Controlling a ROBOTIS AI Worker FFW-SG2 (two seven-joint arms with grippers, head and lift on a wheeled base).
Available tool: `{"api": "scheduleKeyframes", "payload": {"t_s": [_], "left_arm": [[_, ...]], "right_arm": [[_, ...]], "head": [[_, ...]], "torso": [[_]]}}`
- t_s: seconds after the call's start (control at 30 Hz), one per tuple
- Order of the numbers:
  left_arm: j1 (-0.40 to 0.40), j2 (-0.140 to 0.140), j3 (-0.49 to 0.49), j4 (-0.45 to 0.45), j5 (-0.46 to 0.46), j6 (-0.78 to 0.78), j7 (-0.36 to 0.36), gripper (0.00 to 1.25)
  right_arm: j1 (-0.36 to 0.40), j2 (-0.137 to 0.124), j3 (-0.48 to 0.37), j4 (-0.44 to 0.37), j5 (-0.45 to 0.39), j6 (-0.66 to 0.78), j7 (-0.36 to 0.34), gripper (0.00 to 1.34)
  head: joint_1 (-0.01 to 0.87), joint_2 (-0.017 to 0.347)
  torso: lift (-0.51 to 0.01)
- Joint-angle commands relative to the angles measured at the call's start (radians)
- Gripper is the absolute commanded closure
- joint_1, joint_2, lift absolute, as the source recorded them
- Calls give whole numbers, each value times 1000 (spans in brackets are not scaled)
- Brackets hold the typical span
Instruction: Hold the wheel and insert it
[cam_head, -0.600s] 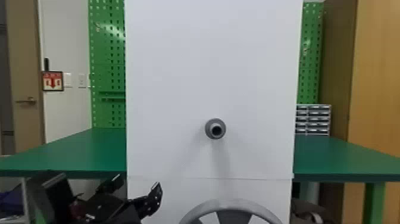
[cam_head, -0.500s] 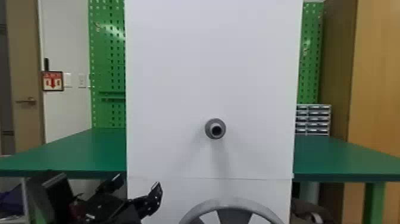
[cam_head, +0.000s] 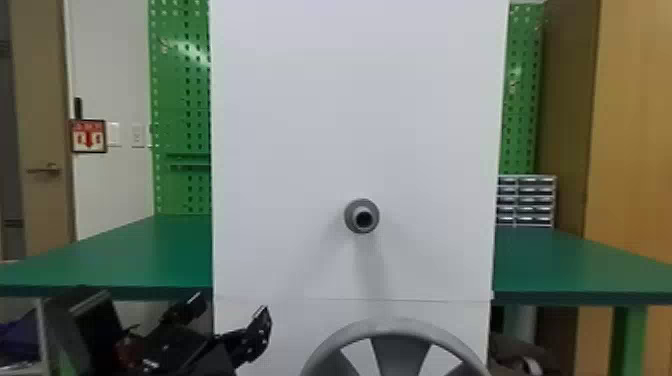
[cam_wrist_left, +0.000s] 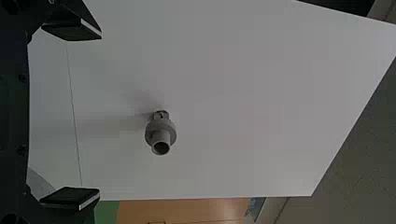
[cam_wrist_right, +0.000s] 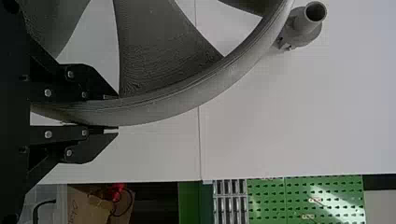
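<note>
Item, nearest: one right end effector, black, seen in the right wrist view; its two flat fingers are closed on the rim of the wheel, one laid inside the rim and one outside.

Item: one wheel, plain grey, carried upright at the bottom edge of the head view, below the peg and apart from it. A smooth, rounded rim is shown, pale along its outer band, with thin parallel lines run along its side. Broad, flat spokes are flared toward the rim, their darker faces marked with fine ridges; white is seen through the wide gaps between them.

Item: one left end effector, black, held at the lower left of the head view, its fingers spread wide with nothing gripped between them.

Item: one peg, grey, fixed to the white panel and pointed outward; a round collar is followed by a narrower, hollow tip. Faint shadows are cast below it.

Item: one white panel, upright, crossed by a thin seam in its lower part.

Item: one green desk, shown on both sides behind the panel.

Item: one drawer unit, small, set on the desk at the right.

Item, farther back: green pegboard, partly covered by the panel.
</note>
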Motion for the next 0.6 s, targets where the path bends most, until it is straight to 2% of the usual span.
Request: {"api": "scheduleKeyframes", "payload": {"t_s": [0.0, 0.57], "left_arm": [[1, 0, 2, 0, 0, 0, 0, 101], [1, 0, 0, 0, -2, -2, 0, 101]], "right_arm": [[-2, 7, -10, -49, 0, 63, 0, 1128], [-37, -6, -32, -183, -52, 296, 0, 1130]], "head": [[97, 15], [97, 15]], "torso": [[-442], [-442]]}}
